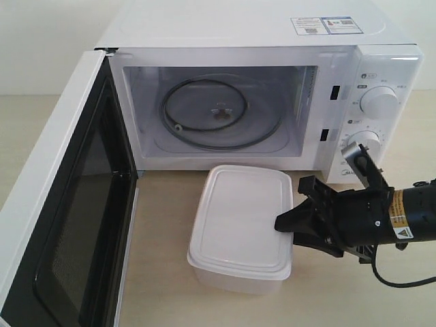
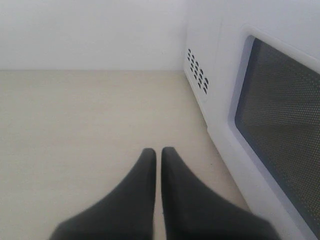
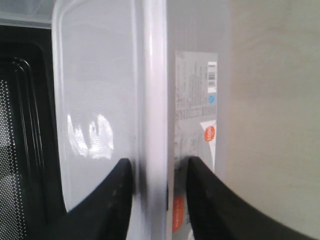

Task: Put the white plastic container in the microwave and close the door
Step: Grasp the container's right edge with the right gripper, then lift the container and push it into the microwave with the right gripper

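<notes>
Lidded white plastic container (image 1: 240, 221) on the table – microwave (image 1: 272, 30) holds turntable (image 1: 204, 112)

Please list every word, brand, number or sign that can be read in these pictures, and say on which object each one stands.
None reads clearly.
Two stickers on the microwave top: too small.
Marks around the dials: too small.
Label on the white plastic container: barcode, blurred print.
Yellow label on the right arm: too small.

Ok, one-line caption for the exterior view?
Right end effector straddles the edge of the shallow rectangular white plastic container in front of the white microwave, its door open.
</notes>
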{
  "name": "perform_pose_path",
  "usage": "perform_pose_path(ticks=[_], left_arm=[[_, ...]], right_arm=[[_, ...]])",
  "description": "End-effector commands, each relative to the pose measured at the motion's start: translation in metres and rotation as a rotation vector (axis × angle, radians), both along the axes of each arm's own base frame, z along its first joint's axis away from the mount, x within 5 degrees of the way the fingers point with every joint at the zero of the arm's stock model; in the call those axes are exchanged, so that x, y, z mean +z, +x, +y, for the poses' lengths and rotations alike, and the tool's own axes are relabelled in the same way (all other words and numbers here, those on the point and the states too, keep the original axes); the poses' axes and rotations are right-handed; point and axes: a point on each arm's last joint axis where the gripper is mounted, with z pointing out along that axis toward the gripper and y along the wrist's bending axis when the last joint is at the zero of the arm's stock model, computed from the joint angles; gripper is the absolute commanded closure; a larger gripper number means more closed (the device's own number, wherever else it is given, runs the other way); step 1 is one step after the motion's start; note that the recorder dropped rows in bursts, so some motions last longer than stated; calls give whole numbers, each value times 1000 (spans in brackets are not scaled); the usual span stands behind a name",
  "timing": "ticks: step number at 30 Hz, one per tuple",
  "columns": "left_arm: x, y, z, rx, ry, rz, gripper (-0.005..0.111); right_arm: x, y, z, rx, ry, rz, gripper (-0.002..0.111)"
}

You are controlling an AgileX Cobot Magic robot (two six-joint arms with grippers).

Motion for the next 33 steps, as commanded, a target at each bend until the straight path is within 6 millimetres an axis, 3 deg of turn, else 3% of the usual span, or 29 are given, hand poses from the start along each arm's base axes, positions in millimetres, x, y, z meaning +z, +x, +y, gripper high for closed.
perform_pose_path(ticks=[1, 12, 18, 28, 33], left_arm=[[-1, 0, 0, 1, -7, 2, 102], [-1, 0, 0, 1, -7, 2, 102], [-1, 0, 0, 1, -7, 2, 102], [-1, 0, 0, 1, -7, 2, 102], [-1, 0, 0, 1, -7, 2, 102]], right_arm=[[1, 1, 1, 14, 3, -24, 73], [1, 1, 1, 23, 2, -32, 75], [4, 0, 4, 66, 27, -77, 108], [4, 0, 4, 75, 25, -87, 108], [15, -1, 5, 95, 45, -136, 108]])
